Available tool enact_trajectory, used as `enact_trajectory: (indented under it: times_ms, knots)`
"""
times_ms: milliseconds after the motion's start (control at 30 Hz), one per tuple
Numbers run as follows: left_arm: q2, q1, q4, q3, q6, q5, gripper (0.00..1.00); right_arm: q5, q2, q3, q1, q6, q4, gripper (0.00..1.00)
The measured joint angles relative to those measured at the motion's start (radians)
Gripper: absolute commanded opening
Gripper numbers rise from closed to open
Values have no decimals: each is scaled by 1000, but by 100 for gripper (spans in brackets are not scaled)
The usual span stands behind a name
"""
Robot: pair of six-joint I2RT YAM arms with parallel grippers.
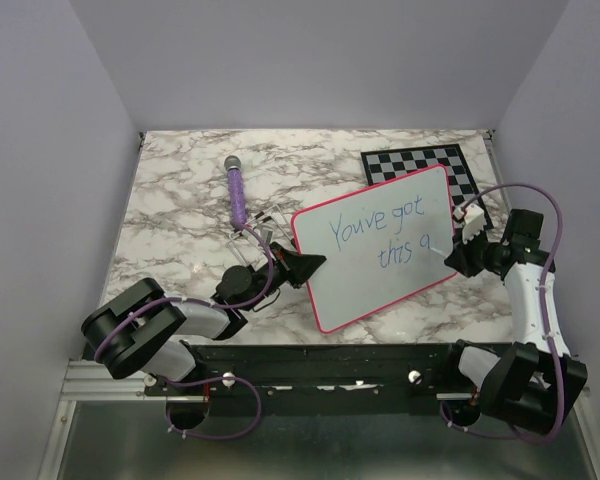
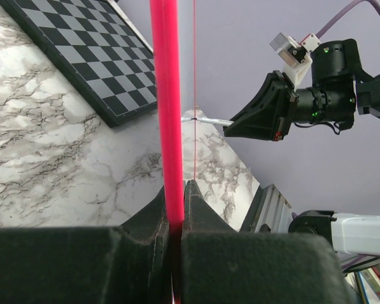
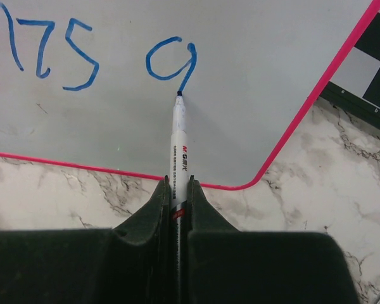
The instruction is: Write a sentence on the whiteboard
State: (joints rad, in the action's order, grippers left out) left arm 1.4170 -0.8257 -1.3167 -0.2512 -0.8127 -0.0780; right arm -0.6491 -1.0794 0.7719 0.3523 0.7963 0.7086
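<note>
**Whiteboard held for writing.** The whiteboard (image 1: 380, 250) lay aslant at mid-table. Its left rim was pinched between the closed jaws of the left gripper (image 1: 308, 267), presumably so that the surface was steadied against the pen's pressure. The marker (image 3: 178, 142) was clamped between the narrow jaws of the right gripper (image 3: 177, 190). Its tip was set on the tail of a blue "g". This was the last letter of the sentence (image 1: 378, 235), which read "You've got this g" in two lines, and the writing was judged unfinished. Bare whiteboard was available right of the "g", up to the rounded corner. A chessboard (image 1: 420, 165) was partly hidden behind the whiteboard's far corner. A purple wand (image 1: 237, 190) lay well apart on the marble table (image 1: 180, 210). Neither was judged to obstruct the marker.
</note>
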Motion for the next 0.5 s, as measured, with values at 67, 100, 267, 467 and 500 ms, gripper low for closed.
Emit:
enact_trajectory:
  times_ms: [67,100,267,467,500]
  knots:
    - [0,0,0,0,0,0,0,7,8,-10,0,12,9,0]
    - [0,0,0,0,0,0,0,10,12,-14,0,18,16,0]
    - [1,0,-1,0,0,0,0,17,20,-34,0,42,51,1]
    - [1,0,-2,0,0,-1,0,14,21,-35,0,58,82,1]
    - [1,0,-2,0,0,-1,0,12,21,-35,0,58,87,1]
